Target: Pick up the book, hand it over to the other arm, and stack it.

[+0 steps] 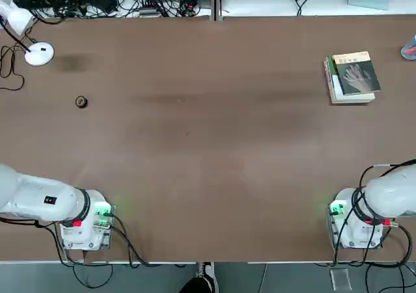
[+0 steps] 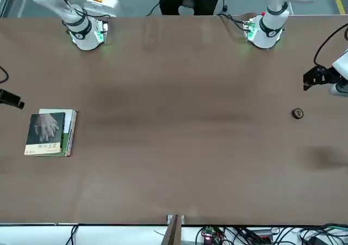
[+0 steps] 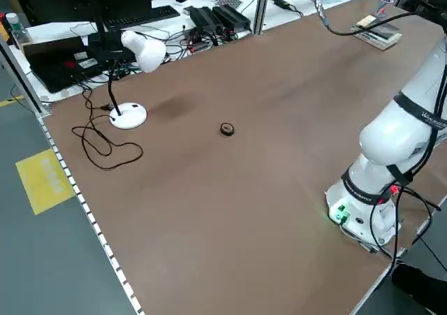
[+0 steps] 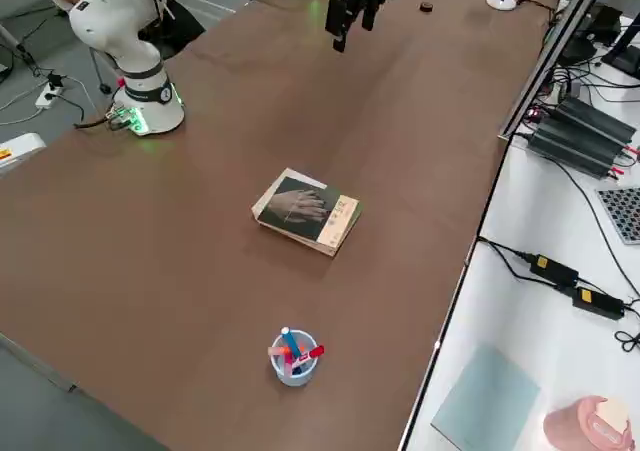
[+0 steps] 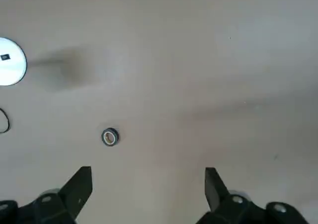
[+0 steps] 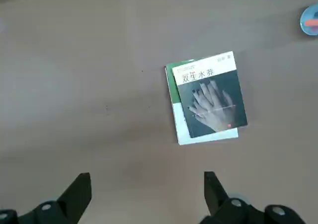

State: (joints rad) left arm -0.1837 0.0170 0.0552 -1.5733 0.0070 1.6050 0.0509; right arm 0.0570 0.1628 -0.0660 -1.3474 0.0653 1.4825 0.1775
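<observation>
We see the book (image 6: 211,95) lying flat atop a thicker green-and-white book (image 6: 175,105), so stacking looks done | right gripper (image 6: 146,189) spread, empty, well clear | left gripper (image 5: 147,186) spread over bare table (image 1: 208,143), holding nothing

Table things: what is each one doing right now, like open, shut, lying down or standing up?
book: shut, lying flat on the green-and-white book.
green-and-white book: shut, flat on the table.
left gripper: open, empty, above the table.
right gripper: open, empty, above the table.
tape roll: lying flat.
lamp: standing upright.
pen cup: upright, holding pens.
</observation>
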